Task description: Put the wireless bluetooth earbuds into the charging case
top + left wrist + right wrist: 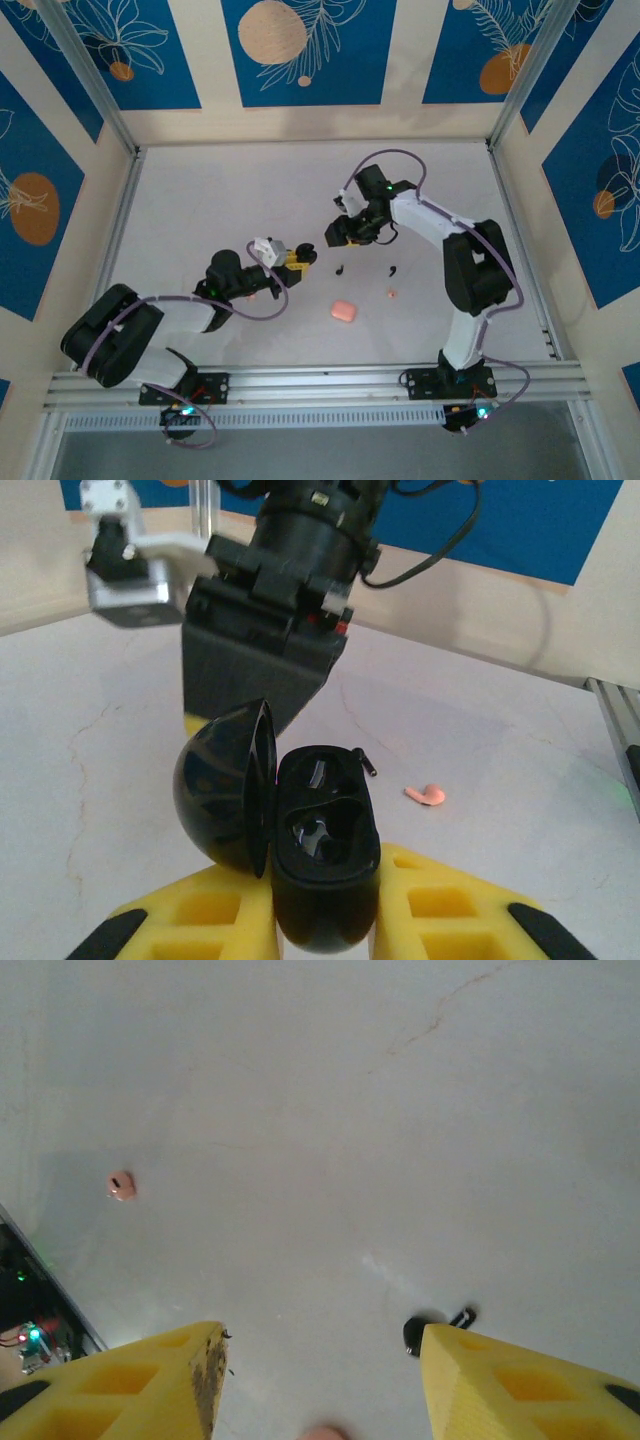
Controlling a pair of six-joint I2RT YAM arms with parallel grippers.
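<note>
Earbud [412, 1335], likely light and slippery, should be pinched at its bud by spread right end effector [320, 1380]; charging case [325, 830] is clamped in left end effector [320, 920].

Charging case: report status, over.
Left claw shut on open charging case. Right claw open over table. Both earbuds loose on table. Nothing blocking it.

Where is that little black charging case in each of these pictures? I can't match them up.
Top external: the charging case, just left of centre, held in the left fingers.
Left wrist: bottom centre, lid open leftward, between those yellow fingers.
Shared landmark: the right fingers, yellow along the right wrist picture's bottom; their black housing stands close by the case in both others.
</note>
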